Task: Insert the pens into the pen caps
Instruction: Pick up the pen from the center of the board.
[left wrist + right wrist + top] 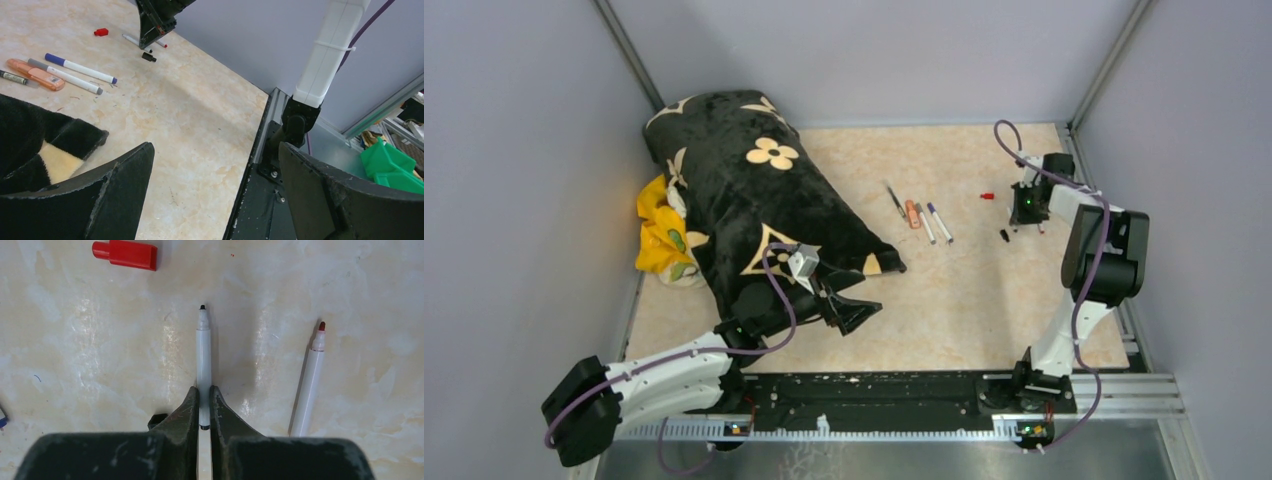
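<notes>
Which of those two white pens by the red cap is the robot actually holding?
The black-tipped pen: the right tool is shut on its barrel. The red-tipped pen lies free beside it.

Blanket (744,190) blocking left, pens (919,215) mid-table, near tabletop (964,310) apparently open

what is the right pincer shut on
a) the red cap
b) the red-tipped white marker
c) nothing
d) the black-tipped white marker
d: in the right wrist view the right pincer is closed on the barrel of the black-tipped white marker, while the red cap and the red-tipped white marker lie free on the table.
</notes>
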{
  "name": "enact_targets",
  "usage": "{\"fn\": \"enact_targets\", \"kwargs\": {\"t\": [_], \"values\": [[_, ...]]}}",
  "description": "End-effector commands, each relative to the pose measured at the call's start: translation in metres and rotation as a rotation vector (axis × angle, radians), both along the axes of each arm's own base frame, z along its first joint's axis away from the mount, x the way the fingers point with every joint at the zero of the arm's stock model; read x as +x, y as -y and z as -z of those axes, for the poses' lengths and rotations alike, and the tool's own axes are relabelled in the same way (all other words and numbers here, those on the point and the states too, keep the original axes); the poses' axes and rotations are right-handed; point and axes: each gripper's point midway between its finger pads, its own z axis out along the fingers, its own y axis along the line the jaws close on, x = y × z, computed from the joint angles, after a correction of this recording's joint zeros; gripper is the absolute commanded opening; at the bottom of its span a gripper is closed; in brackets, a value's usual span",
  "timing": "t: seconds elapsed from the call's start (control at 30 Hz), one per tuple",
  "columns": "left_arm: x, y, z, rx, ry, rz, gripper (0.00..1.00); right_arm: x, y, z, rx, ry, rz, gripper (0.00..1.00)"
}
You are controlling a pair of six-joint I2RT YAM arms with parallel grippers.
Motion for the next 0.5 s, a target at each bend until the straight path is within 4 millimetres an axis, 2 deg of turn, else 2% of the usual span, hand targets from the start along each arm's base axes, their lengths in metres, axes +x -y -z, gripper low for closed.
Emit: {"fn": "enact_targets", "kwargs": {"t": [0.0, 0.13, 0.23, 0.33, 0.47], "values": [[-0.010, 0.001, -0.011, -0.071, -0.002, 0.050, 0.99, -0.002, -0.001, -0.021, 0.033, 0.047, -0.027, 0.00], [-0.016, 0.006, -0.015, -0.109, -0.020, 0.097, 0.98, -0.006, -0.009, -0.065, 0.061, 0.193, -0.081, 0.00], [-0.019, 0.010, -0.019, -0.137, -0.026, 0.126, 0.98, -0.014, -0.022, -0.097, 0.107, 0.299, -0.172, 0.00], [-0.022, 0.014, -0.024, -0.158, -0.033, 0.156, 0.97, -0.029, -0.046, -0.126, 0.212, 0.395, -0.303, 0.00], [-0.025, 0.018, -0.035, -0.195, 0.001, 0.188, 0.96, -0.061, -0.100, -0.171, 0.460, 0.503, -0.543, 0.00]]}}
